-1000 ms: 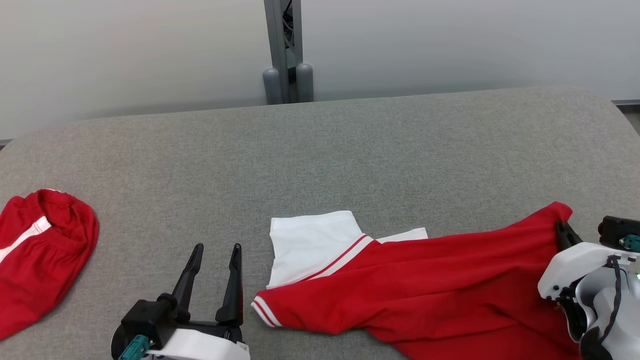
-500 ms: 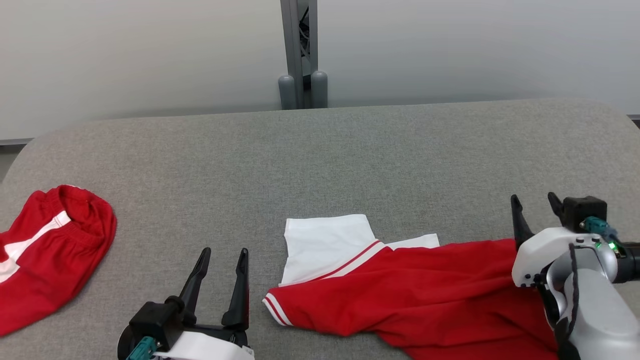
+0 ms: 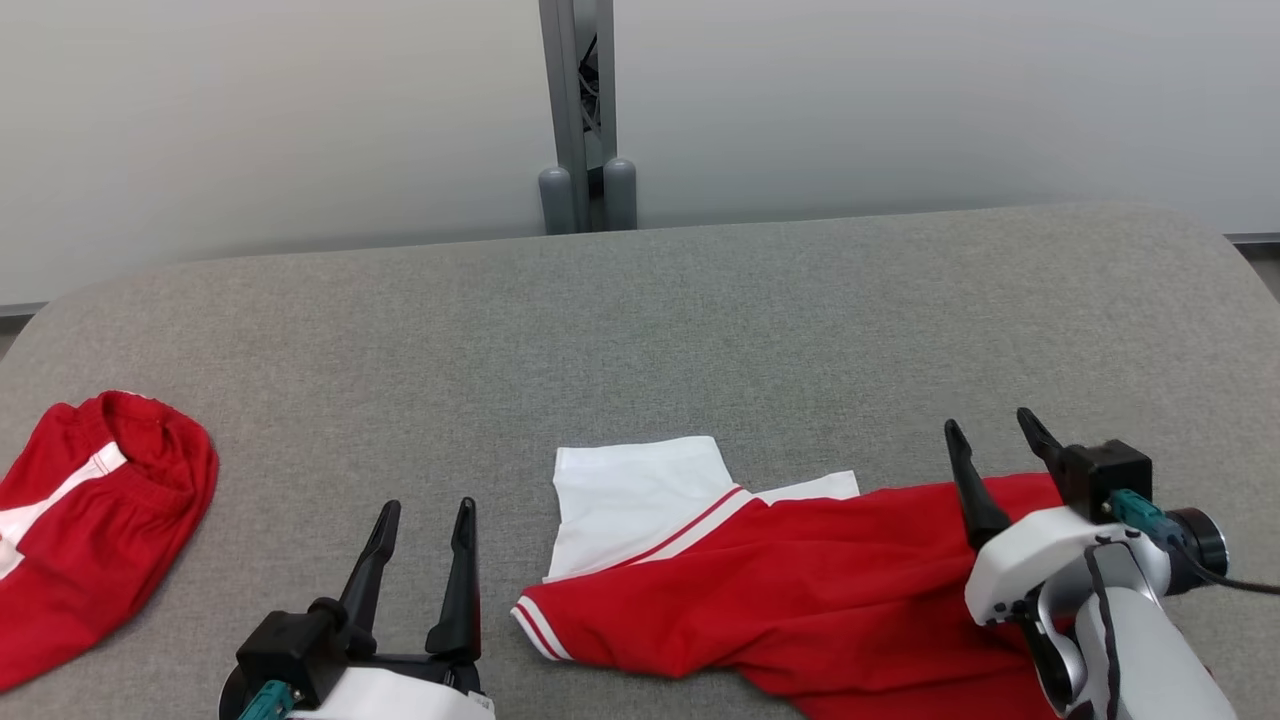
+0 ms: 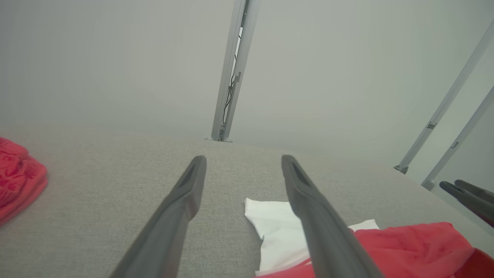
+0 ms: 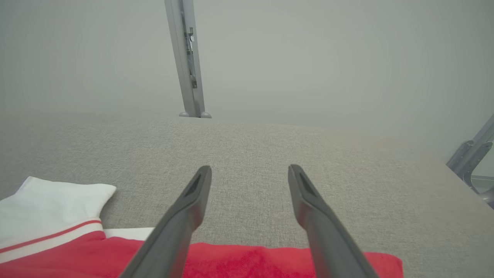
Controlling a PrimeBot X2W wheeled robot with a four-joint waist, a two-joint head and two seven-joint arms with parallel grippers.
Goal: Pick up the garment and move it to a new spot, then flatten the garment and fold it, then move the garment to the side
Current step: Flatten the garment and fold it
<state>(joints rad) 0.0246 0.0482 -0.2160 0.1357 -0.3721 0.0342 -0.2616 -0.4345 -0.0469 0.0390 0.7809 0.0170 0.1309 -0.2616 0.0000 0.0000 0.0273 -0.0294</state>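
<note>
A red garment with a white sleeve part and striped trim lies on the grey table near its front edge; it also shows in the left wrist view and the right wrist view. My right gripper is open above the garment's right end, with nothing between its fingers. At the lower left my left gripper stands open over bare table, just left of the garment's striped cuff.
A second red garment with a white stripe lies bunched at the table's left edge. A grey post stands behind the table against a pale wall. The table's far half is bare cloth.
My right gripper has opened and let go of the garment's right end, which dropped flat, then moved left over it. The head camera has shifted. The left gripper stays open.
</note>
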